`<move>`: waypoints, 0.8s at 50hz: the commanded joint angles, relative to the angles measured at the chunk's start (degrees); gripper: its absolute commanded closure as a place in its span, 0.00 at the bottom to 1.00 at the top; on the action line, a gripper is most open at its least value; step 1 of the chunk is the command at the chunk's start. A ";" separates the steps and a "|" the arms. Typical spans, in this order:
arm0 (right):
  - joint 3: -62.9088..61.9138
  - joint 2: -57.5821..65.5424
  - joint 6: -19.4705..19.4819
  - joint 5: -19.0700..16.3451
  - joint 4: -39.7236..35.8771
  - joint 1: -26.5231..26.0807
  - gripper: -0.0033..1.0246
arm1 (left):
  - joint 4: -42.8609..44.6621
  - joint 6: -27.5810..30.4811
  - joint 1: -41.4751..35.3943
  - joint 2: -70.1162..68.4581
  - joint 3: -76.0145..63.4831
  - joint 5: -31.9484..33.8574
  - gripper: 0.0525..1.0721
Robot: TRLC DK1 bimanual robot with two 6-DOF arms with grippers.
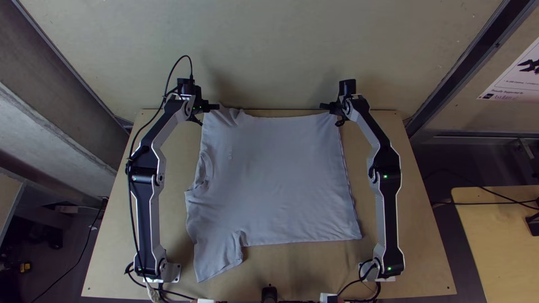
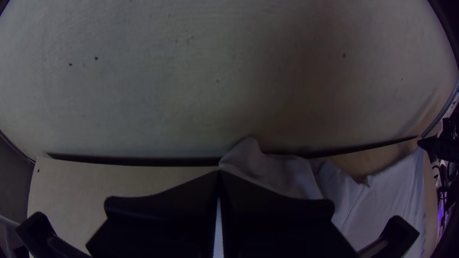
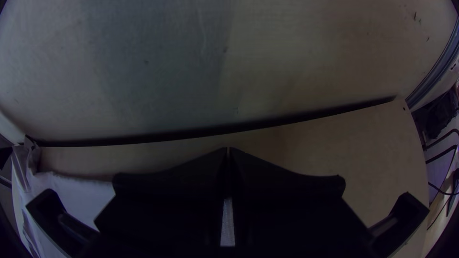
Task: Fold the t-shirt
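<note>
The grey t-shirt (image 1: 275, 179) lies mostly spread on the table, with a sleeve sticking out at the lower left and small folds along its left side. At its far left corner my left gripper (image 1: 217, 106) is shut on the cloth, which bunches there. My right gripper (image 1: 324, 106) is shut on the far right corner. In the left wrist view, the left gripper (image 2: 219, 173) has shirt cloth (image 2: 277, 169) rising past its fingertips. The right wrist view has the right gripper (image 3: 228, 150) with its fingers together, a strip of cloth (image 3: 228, 224) between them, and more shirt (image 3: 81, 193) beside it.
The wooden table (image 1: 418, 241) extends around the shirt, and its far edge runs close behind both grippers. Beyond that edge is a pale panel (image 1: 269, 50). A black cable (image 1: 132, 196) runs along the left arm. Another table (image 1: 499, 235) stands at the right.
</note>
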 commanded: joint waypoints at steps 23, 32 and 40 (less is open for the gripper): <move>-3.94 -8.54 -2.29 0.31 -8.32 -0.86 0.97 | -2.63 -0.66 1.13 -15.67 -15.10 2.84 0.98; -7.64 -11.09 -3.25 0.31 -10.34 -1.21 0.97 | -0.70 -0.05 2.18 -21.56 -22.57 2.93 0.98; -13.08 -15.22 -3.34 0.31 -10.25 -1.30 0.97 | 0.53 0.39 2.71 -26.48 -28.90 3.54 0.98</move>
